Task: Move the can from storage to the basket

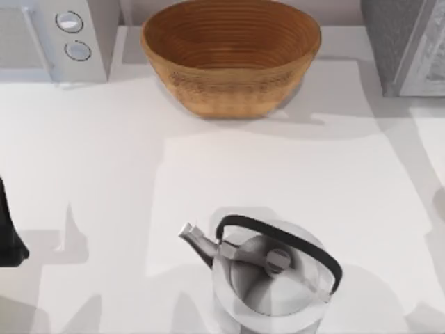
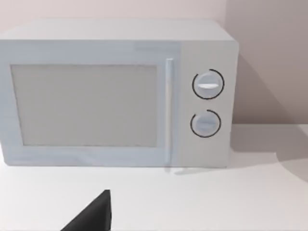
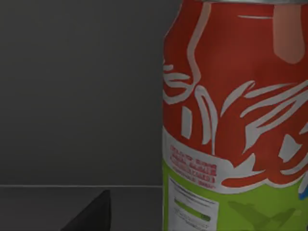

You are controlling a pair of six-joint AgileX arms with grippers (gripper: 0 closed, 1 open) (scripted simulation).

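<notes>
can [image 3: 236,120] | upright, red top w/ white script, green btm | end effector state: can't tell

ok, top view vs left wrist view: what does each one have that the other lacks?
Top view: the basket at the back middle of the table, the kettle near the front, a grey cabinet at the back right, and the left arm at the left edge.
Left wrist view: the microwave face-on, with its door, its handle and the wall behind.
Both: the microwave with its two dials, and the white table.
</notes>
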